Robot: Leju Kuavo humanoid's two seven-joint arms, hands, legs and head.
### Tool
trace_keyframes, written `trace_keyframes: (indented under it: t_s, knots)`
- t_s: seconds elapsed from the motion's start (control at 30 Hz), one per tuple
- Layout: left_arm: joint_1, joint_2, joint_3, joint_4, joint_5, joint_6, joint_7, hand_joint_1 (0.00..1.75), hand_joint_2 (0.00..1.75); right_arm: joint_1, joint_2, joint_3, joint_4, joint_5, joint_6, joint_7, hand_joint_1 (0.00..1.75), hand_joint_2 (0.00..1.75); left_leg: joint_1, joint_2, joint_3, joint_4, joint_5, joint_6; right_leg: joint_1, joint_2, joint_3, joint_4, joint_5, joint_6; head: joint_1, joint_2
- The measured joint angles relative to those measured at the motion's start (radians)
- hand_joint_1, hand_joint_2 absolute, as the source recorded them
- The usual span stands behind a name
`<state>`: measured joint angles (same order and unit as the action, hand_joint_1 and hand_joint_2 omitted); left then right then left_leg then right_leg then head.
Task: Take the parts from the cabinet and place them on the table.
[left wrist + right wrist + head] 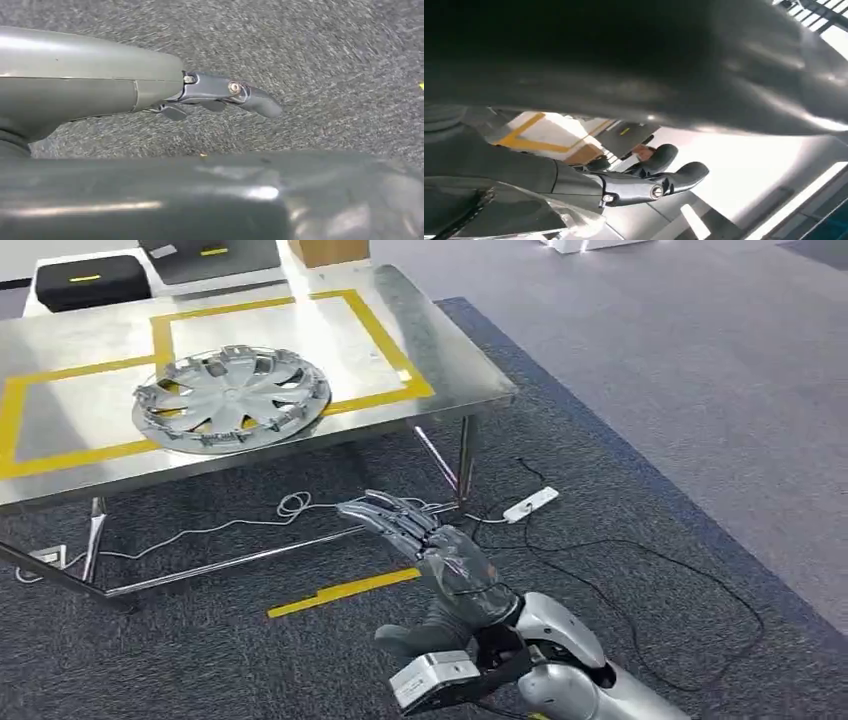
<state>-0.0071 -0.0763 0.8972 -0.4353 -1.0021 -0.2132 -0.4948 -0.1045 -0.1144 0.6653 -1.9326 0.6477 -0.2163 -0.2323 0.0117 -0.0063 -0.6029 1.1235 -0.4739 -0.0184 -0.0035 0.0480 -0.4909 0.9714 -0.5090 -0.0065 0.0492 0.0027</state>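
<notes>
- Already, one part, the hubcap (231, 399), lies on the table (440, 360), across its yellow tape.
- Right hand (430, 545) below the table's edge, fingers spread, empty.
- Left hand (220, 95): can't tell its state.
- Judged nxt: back to cabinet for another part.

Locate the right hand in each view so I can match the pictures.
Head view: right hand low and centre, fingers stretched toward the table, holding nothing.
Left wrist view: not in it; that is the left hand over carpet.
Right wrist view: right hand low and centre.
Shared landmark: the table's yellow tape.
</notes>
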Motion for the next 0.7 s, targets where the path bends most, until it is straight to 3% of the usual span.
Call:
trace_keyframes:
  t_s: [0.03,0.07,0.17,0.2,0.23,0.27,0.33,0.37,0.4,0.43,0.5,0.53,0.57,0.6,0.7]
  knots:
    - [0.000,0.001,0.000,0.000,0.000,0.000,-0.001,0.00,0.00,0.000,0.000,0.000,0.000,0.000,0.001,0.000,0.00,0.00,0.004,-0.044,0.047,-0.086,0.007,0.006,-0.003,0.010,-0.004,0.006,-0.003,0.004,0.002,0.000]
    - [0.001,0.002,0.000,0.001,0.000,0.000,-0.002,0.00,0.00,-0.002,0.000,0.000,0.000,-0.001,0.003,0.000,0.00,0.00,0.006,-0.067,0.058,-0.094,0.001,0.009,0.000,0.018,-0.025,0.011,-0.002,0.009,0.001,0.000]
    - [0.000,0.004,0.000,0.002,-0.001,0.001,-0.004,0.00,0.00,0.000,0.000,0.000,0.000,-0.003,0.006,0.000,0.00,0.00,0.000,-0.039,0.050,-0.110,-0.007,0.022,-0.006,0.048,-0.036,0.013,0.011,0.031,0.001,0.000]
    - [-0.002,0.001,0.000,0.003,-0.002,0.001,-0.005,0.00,0.00,0.001,0.000,0.000,0.000,-0.004,0.008,0.000,0.00,0.00,0.008,-0.026,0.049,-0.120,-0.001,0.031,-0.003,0.050,-0.046,0.015,0.008,0.037,0.002,0.000]
    - [-0.004,0.002,0.000,0.003,-0.002,0.001,-0.005,0.00,0.00,0.003,0.000,0.000,0.000,-0.005,0.007,-0.001,0.00,0.00,0.008,-0.013,0.050,-0.124,0.002,0.037,-0.003,0.013,-0.055,0.029,-0.006,0.040,0.001,0.000]
    - [-0.004,0.002,0.000,0.003,-0.003,0.001,-0.007,0.00,0.00,-0.001,0.000,0.001,0.000,-0.005,0.007,-0.001,0.00,0.00,0.008,-0.005,0.047,-0.124,0.004,0.042,-0.002,-0.018,-0.082,0.079,-0.040,0.043,0.011,0.000]
    - [0.000,0.002,0.000,0.008,-0.005,0.002,-0.007,0.00,0.00,0.002,0.000,0.001,0.001,-0.007,0.007,-0.001,0.00,0.00,0.004,0.021,0.043,-0.124,0.005,0.046,-0.004,-0.037,-0.163,0.248,-0.113,0.049,0.011,0.000]
    - [0.001,0.002,0.000,0.009,-0.005,0.002,-0.007,0.00,0.00,0.005,0.000,0.001,0.002,-0.007,0.007,-0.001,0.00,0.00,0.003,0.034,0.040,-0.124,0.006,0.046,-0.004,-0.039,-0.198,0.316,-0.134,0.052,0.012,0.000]
    - [0.002,0.002,0.001,0.010,-0.005,0.005,-0.007,0.00,0.00,0.009,0.000,0.001,0.003,-0.008,0.007,-0.002,0.00,0.00,0.001,0.046,0.039,-0.124,0.006,0.047,-0.005,-0.040,-0.208,0.337,-0.128,0.052,0.012,0.000]
    - [0.002,0.002,0.001,0.012,-0.009,0.005,-0.007,0.00,0.00,0.013,0.000,0.001,0.003,-0.008,0.007,-0.004,0.00,0.00,0.000,0.056,0.039,-0.124,0.006,0.047,-0.006,-0.042,-0.194,0.313,-0.103,0.052,0.011,0.000]
    - [0.001,0.000,0.001,0.016,-0.011,0.008,-0.010,0.00,0.00,0.019,0.000,0.001,0.003,-0.008,0.007,-0.008,0.00,0.00,0.000,0.078,0.042,-0.123,0.006,0.046,-0.005,-0.061,-0.103,0.145,-0.014,0.046,0.012,0.000]
    - [0.001,-0.002,0.001,0.017,-0.011,0.010,-0.010,0.00,0.00,0.019,0.000,0.001,0.002,-0.007,0.007,-0.011,0.00,0.00,-0.002,0.086,0.044,-0.122,0.005,0.044,-0.001,-0.108,-0.053,0.054,0.018,0.040,0.012,0.000]
    - [0.003,-0.002,0.002,0.019,-0.011,0.014,-0.011,0.00,0.00,0.018,0.000,0.001,0.002,-0.005,0.006,-0.013,0.00,0.00,-0.010,0.095,0.043,-0.118,0.003,0.038,0.012,-0.159,-0.039,0.016,0.002,0.037,0.013,0.000]
    - [0.005,-0.002,0.004,0.021,-0.011,0.019,-0.013,0.00,0.00,0.020,0.000,0.001,0.002,-0.003,0.006,-0.017,0.00,0.00,-0.012,0.104,0.042,-0.117,0.004,0.032,0.009,-0.140,-0.037,0.017,0.008,0.028,0.010,0.000]
    - [0.008,-0.001,0.009,0.027,-0.011,0.025,-0.013,0.00,0.00,0.038,0.000,0.002,0.002,-0.001,0.000,-0.030,0.00,0.00,-0.010,0.141,0.047,-0.119,0.005,0.018,0.010,-0.102,-0.057,0.016,0.017,0.014,0.011,0.000]
